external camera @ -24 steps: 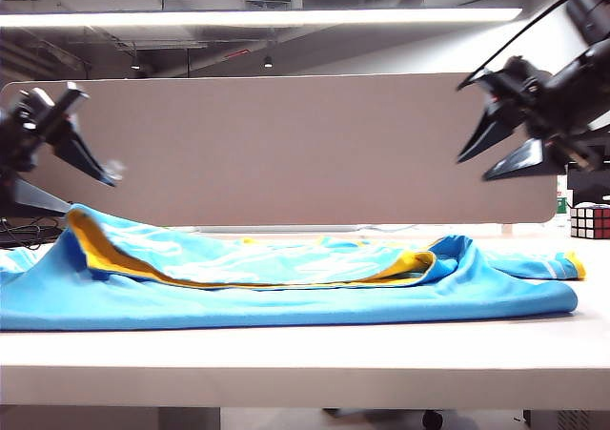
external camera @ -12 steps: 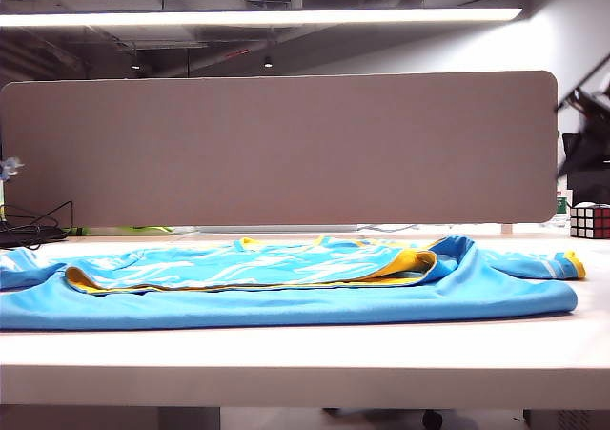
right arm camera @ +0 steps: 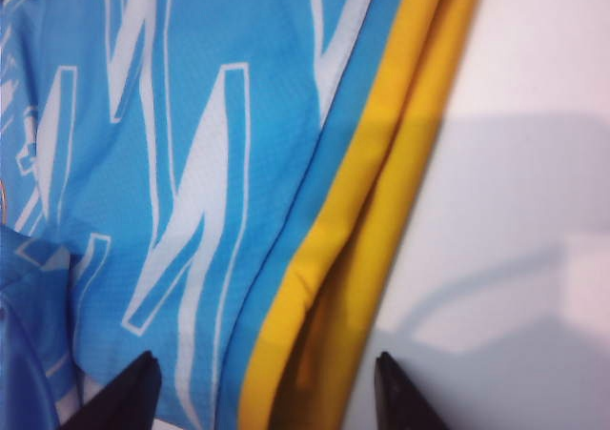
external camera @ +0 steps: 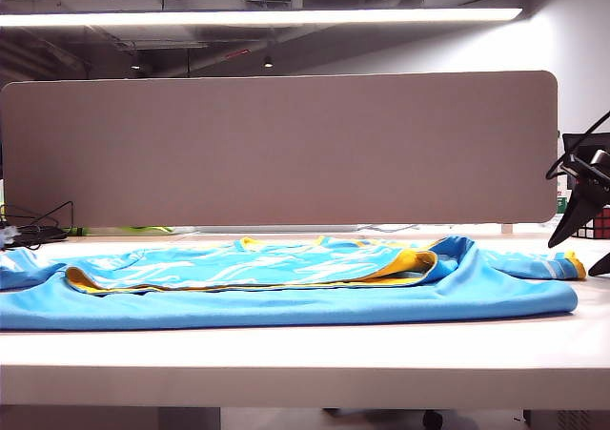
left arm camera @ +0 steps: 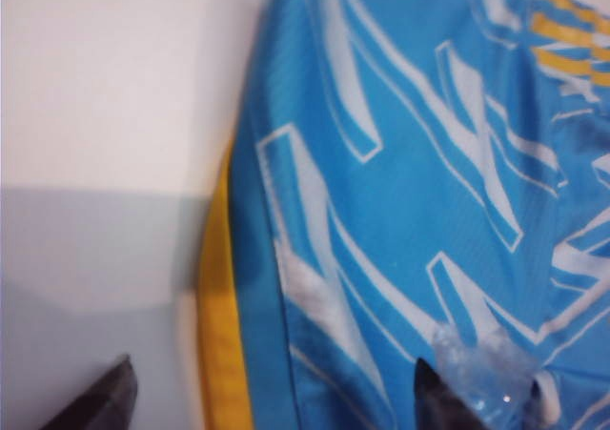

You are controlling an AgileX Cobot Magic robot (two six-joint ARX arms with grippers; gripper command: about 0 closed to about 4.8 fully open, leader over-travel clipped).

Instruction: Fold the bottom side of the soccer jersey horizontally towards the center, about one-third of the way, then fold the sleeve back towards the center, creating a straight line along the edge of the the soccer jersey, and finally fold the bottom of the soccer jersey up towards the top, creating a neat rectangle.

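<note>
I see the sky-blue shiny soccer jersey (external camera: 286, 292) with white jagged streaks and yellow trim lying flat on the white table (external camera: 305, 363), one patterned layer folded over the plain blue layer. My right gripper (right arm camera: 262, 392) hangs over the jersey's yellow-edged hem, jaws spread, nothing between them. My left gripper (left arm camera: 272, 397) hangs over the jersey's opposite yellow edge, jaws also apart and empty. A grey partition panel (external camera: 276, 149) stands behind the jersey.
</note>
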